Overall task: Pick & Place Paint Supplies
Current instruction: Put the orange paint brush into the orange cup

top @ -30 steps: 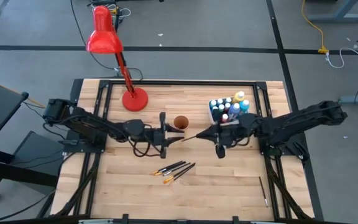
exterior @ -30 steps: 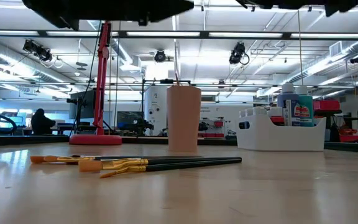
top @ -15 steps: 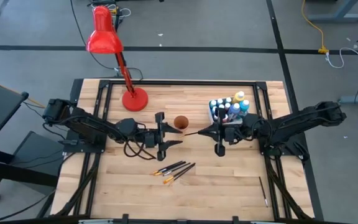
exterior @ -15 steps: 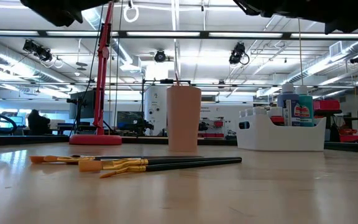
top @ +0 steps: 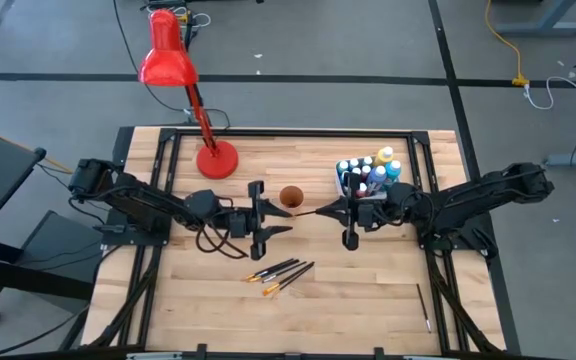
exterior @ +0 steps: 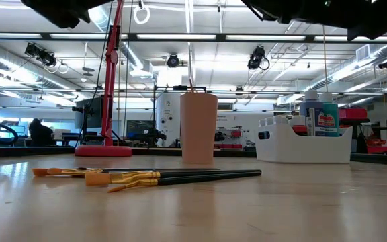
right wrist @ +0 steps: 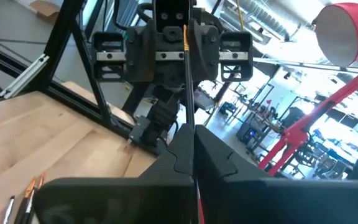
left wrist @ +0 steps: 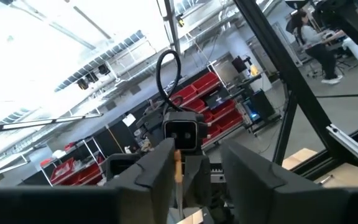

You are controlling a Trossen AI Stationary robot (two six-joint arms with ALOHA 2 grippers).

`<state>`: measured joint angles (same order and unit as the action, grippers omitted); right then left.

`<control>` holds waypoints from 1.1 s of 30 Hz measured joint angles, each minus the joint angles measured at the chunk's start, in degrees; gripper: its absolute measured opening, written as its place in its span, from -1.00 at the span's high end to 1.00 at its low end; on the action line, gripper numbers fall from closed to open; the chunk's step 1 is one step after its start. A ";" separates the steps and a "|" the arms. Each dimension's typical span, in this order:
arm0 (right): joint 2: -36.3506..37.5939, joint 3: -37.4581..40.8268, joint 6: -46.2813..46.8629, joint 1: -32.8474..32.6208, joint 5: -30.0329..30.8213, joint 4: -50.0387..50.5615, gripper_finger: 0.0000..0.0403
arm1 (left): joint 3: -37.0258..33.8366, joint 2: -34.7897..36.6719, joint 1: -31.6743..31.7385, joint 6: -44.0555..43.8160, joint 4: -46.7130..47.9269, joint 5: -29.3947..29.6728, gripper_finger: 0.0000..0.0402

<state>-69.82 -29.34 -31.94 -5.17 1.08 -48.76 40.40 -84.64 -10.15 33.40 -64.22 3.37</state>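
Right gripper (top: pixel 342 211) clamps a thin dark-handled paintbrush (top: pixel 318 212); right wrist view shows its orange tip at the parted left gripper (top: pixel 273 211).

Mostly wood and plastic here

The table (top: pixel 368 290) is pale wood planks, smooth with a slight sheen. The tub (exterior: pixel 304 144) looks like glossy white plastic, the lamp (top: pixel 168 62) shiny red, probably painted metal. The brushes (exterior: pixel 173 176) have dark glossy handles, and the arms are matt black.
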 joint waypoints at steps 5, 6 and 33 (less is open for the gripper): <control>0.00 -0.02 1.44 0.52 0.01 0.83 1.00 | 0.00 0.00 0.00 0.00 -0.01 0.37 0.71; 0.00 -0.02 1.50 0.50 0.03 1.43 1.00 | 0.00 0.00 0.00 -0.01 -0.01 0.42 0.80; -2.19 -0.05 14.99 0.42 -16.95 29.17 0.44 | -0.02 0.00 0.00 -7.63 16.78 7.76 0.94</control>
<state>-72.01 -29.39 -16.95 -4.75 -15.87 -19.58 40.38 -84.64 -10.15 25.77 -47.44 11.14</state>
